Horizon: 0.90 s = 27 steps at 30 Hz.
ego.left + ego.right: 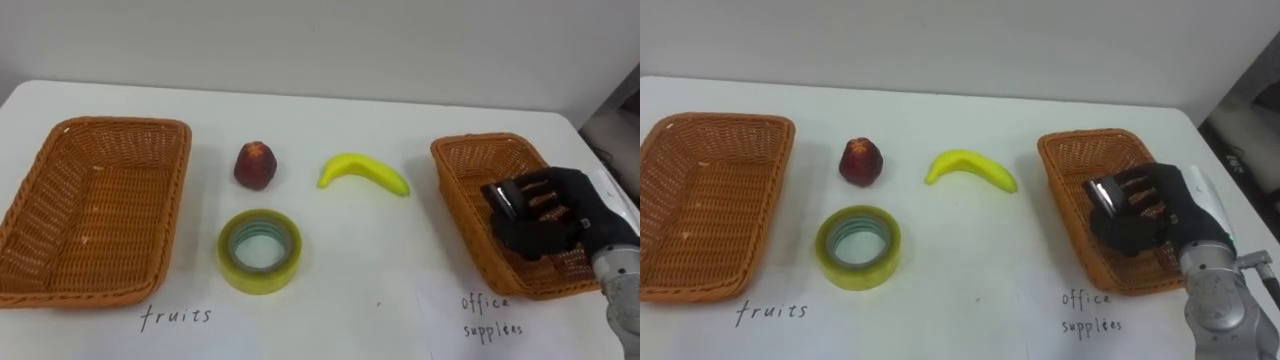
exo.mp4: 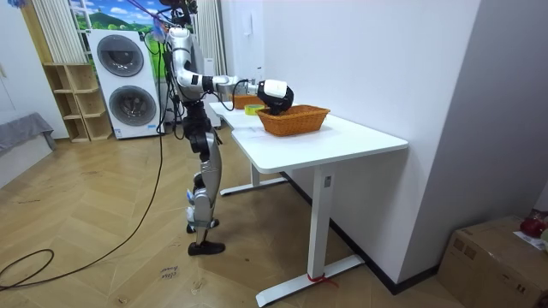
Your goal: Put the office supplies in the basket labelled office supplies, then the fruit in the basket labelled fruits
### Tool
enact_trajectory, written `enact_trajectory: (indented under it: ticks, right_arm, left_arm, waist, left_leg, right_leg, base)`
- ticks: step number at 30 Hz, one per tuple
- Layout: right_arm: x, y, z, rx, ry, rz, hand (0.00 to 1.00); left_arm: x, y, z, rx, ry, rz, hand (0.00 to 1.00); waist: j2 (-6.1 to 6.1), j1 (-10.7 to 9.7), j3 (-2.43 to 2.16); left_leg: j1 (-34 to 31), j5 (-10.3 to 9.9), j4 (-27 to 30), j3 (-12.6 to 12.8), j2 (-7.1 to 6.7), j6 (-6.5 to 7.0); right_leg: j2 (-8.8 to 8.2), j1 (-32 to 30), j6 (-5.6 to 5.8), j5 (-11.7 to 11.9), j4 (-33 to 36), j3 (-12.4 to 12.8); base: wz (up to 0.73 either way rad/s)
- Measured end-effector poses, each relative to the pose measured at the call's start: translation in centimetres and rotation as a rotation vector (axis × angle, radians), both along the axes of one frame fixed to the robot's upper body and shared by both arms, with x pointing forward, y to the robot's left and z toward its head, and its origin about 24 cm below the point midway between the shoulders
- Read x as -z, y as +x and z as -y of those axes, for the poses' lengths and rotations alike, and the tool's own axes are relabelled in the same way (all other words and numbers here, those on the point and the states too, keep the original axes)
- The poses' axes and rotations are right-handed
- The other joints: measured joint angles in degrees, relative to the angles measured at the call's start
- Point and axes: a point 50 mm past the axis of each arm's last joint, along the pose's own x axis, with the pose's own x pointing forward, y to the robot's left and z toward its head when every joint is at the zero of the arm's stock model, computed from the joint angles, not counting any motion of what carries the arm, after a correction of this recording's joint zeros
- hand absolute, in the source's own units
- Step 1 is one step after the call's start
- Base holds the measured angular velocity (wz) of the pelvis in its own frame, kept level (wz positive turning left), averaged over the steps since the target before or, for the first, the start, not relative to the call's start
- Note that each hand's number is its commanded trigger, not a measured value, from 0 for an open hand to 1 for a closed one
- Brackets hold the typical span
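Observation:
My right hand (image 1: 548, 212) hovers over the office supplies basket (image 1: 466, 163) at the table's right; in the room view the right hand (image 2: 276, 95) sits above the same basket (image 2: 300, 119). Its fingers are curled round a small dark object with a pale end (image 1: 498, 196); I cannot make out what it is. On the table between the baskets lie a red fruit (image 1: 255, 165), a yellow banana (image 1: 363, 172) and a roll of yellowish tape (image 1: 259, 249). The fruits basket (image 1: 60, 270) on the left holds nothing.
Handwritten labels on the table mark "fruits" (image 1: 176, 317) and "office supplies" (image 1: 490, 315) in front of the baskets. The white table (image 1: 340, 310) ends against a wall at the back. In the room view I stand at the table's long side.

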Motion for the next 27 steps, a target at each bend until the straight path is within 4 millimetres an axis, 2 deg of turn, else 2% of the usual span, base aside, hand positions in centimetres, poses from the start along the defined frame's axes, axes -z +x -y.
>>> enact_trajectory:
  ticks: [1, 2, 14, 27]
  right_arm:
    - [0.0, 0.0, 0.0, 0.0, 0.0, 0.0, 0.33]
    - [0.0, 0.0, 0.0, 0.0, -0.001, 0.0, 0.0]
    - [-0.06, 0.0, 0.08, 0.001, -0.004, 0.002, 0.0]
    - [-0.08, 0.0, 0.09, -0.001, -0.023, -0.002, 0.0]
  left_arm:
    - [0.0, -0.01, -0.01, 0.0, 0.0, 0.0, 0.0]
    - [0.0, -0.01, -0.01, 0.0, 0.0, 0.0, 0.0]
    - [-0.04, 0.27, -0.03, 0.001, 0.006, 0.009, 0.0]
    - [-0.13, 0.65, -0.05, 0.004, 0.014, 0.023, 0.0]
  waist:
    - [0.0, 0.0, 0.0]
    - [0.0, 0.0, 0.0]
    - [0.37, -0.1, 0.19]
    - [0.26, 0.0, 0.12]
  left_leg:
    - [0.0, 0.0, 0.0, 0.0, -0.01, 0.0]
    - [0.0, 0.0, 0.0, 0.0, -0.01, 0.0]
    - [0.0, 0.0, 0.0, 0.0, 0.01, 0.0]
    - [0.0, 0.0, 0.0, 0.1, 0.01, 0.0]
  right_leg:
    - [0.0, 0.0, 0.0, 0.0, 0.0, 0.0]
    - [-0.01, 0.0, 0.0, 0.0, 0.0, 0.0]
    - [0.0, 0.0, 0.0, 0.0, 0.0, 0.0]
    - [0.01, 0.0, 0.0, 0.0, 0.0, 0.0]
  base:
    - [0.0]
    - [0.0]
    - [0.0]
    - [0.0]
